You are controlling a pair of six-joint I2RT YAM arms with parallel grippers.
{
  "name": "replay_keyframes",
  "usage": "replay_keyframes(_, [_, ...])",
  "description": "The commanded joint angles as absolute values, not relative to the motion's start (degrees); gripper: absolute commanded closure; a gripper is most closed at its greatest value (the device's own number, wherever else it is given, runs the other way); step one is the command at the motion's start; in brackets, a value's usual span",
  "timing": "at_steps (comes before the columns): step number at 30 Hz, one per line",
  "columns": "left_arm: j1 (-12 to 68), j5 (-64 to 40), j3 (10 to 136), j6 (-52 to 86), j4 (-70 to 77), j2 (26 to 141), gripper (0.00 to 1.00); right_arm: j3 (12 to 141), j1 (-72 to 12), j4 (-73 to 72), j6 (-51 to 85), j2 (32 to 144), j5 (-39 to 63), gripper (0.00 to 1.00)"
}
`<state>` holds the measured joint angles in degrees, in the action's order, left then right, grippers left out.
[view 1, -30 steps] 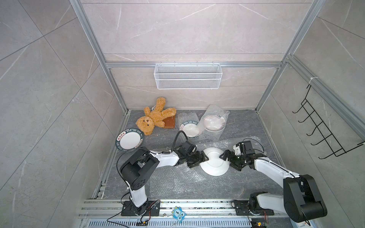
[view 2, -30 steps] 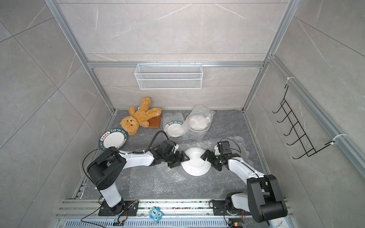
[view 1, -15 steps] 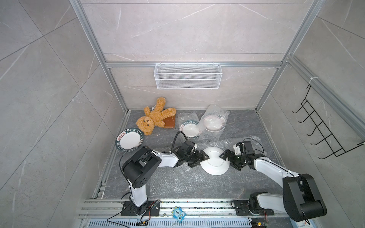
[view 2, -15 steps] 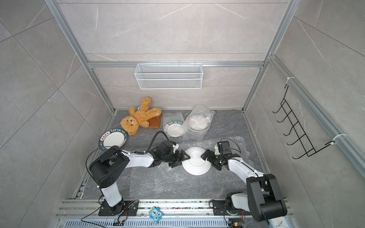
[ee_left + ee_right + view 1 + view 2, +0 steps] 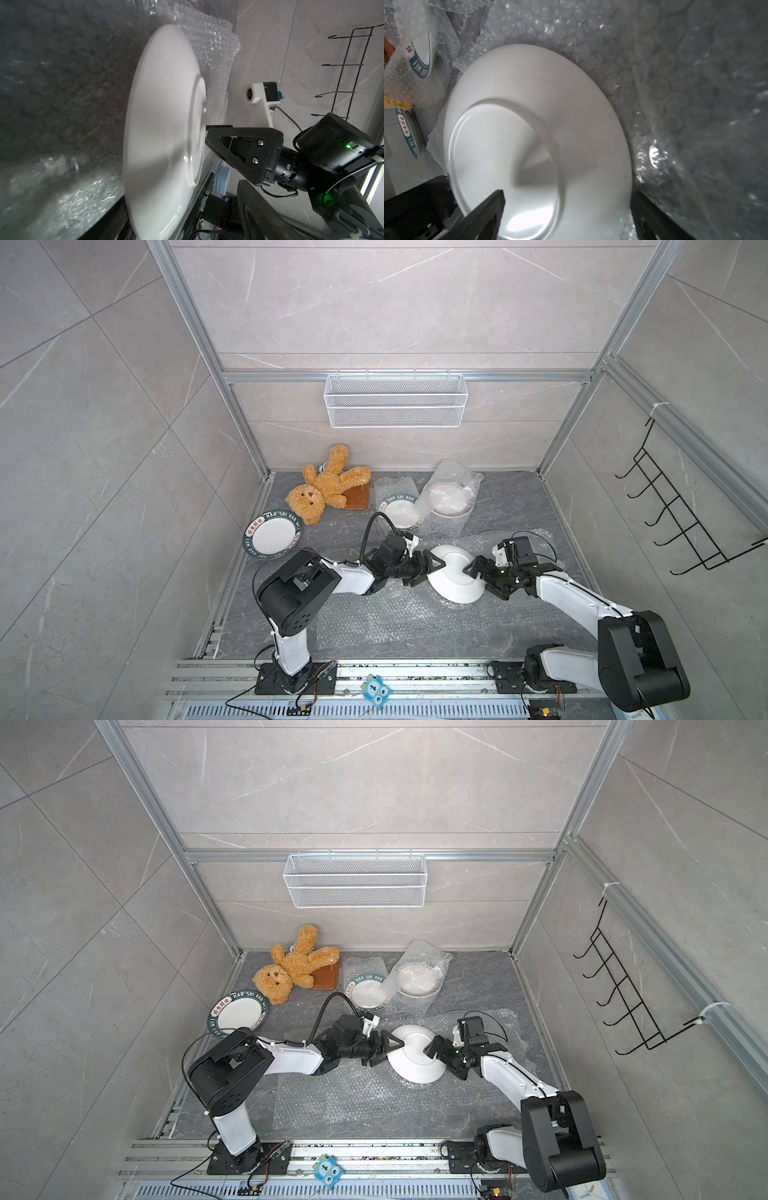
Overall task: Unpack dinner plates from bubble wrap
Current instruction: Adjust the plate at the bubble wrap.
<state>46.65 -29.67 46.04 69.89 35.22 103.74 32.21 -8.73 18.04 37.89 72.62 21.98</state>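
Jaws on the right gripper [image 5: 480, 578] are standing wide across the rim of the upturned plate [image 5: 455, 576]. In the right wrist view, 1 finger [image 5: 488, 209] is reaching over the white underside near the foot ring. The other finger [image 5: 654, 216] is sitting beyond the rim, over bubble wrap. Jaws on the left gripper [image 5: 430, 574] are standing apart too, less widely, at the opposite rim. I cannot tell whether any finger is pressing on the plate, and neither pair looks clamped.

The plate is lying face down on the flat sheet [image 5: 386, 614] in the middle of the table [image 5: 511, 506], between the 2 grippers and not covered by any wrap. A bare plate [image 5: 272, 536] is resting face up by the left edge. At the back, 2 wrapped plates [image 5: 400, 512] [image 5: 449, 499] are waiting in their pouches.

By my reading, the arms are dealing with the 2nd freed plate, taking hold of it to move it off its sheet, so the task is about halfway done. The next move is calling for 1 pair of jaws to shut firmly on the thin rim. The plate then needs lifting clear and setting down near the bare plate. The glaze is likely slippery, and the light sheet may drag along with the plate.
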Motion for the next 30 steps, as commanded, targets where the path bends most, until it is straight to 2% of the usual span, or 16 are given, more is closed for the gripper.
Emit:
replay_keyframes(1, [47.10,-30.90,46.04,71.81,41.24,102.70,0.40,34.81,-9.10,21.25,37.20,71.12,20.76,0.04])
replay_keyframes(6, [47.20,-30.59,46.94,73.26,42.76,104.41,0.68,36.78,-9.04,22.66,36.50,70.83,20.13,0.04])
replay_keyframes(18, [47.70,-30.06,49.32,75.26,44.77,106.99,0.99,40.69,-8.98,25.92,35.71,70.43,18.17,0.04])
replay_keyframes(30, [47.72,-31.29,50.29,77.17,48.49,101.11,1.00,51.89,-8.02,34.23,34.53,71.11,14.11,0.02])
